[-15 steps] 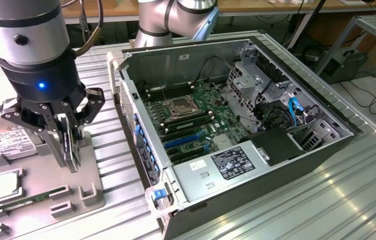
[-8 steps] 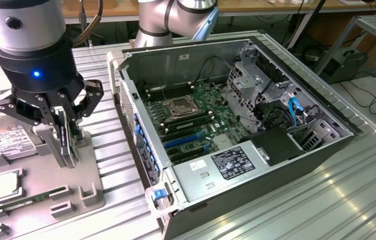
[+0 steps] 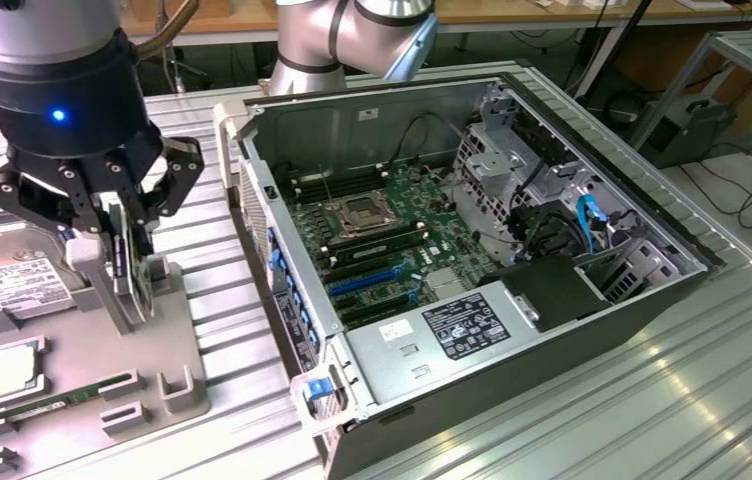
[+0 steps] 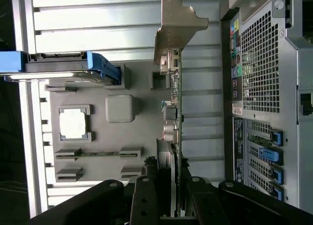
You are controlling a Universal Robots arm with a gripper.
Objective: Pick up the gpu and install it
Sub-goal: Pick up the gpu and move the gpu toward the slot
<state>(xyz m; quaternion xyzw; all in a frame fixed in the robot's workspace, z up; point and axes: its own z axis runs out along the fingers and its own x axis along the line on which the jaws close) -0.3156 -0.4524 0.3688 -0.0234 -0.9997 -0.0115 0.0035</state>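
At the exterior view's left a grey tray [image 3: 183,350] lies on the ribbed metal table [image 3: 696,400], carrying a hard drive [image 3: 9,285], a processor chip [image 3: 9,368] and a memory stick [image 3: 49,405].

Over the side of the tray nearer the computer hangs the gripper [image 3: 127,245]; its two fingers are pressed onto the faces of the graphics card [image 3: 129,300], pinching it near its upper edge. The card stands upright on edge; its lower edge is down by a raised holder on the tray, and I cannot tell whether it has cleared that holder. In the wrist view the card runs edge-on away from the fingers, with its silver bracket [image 4: 178,27] at the far end.

The card looks light, thin and stiff. I judge it fragile rather than heavy; the small parts on its faces and the contact edge along the bottom would not stand knocks or scraping. The faces are uneven, and a grip towards one end could let the card pivot; a firm hold on bare board near the top edge seems soundest.

Further right, well apart from the card, the open computer case [image 3: 349,125] lies on its side; the blue slots [image 3: 363,285] on its board face upward.
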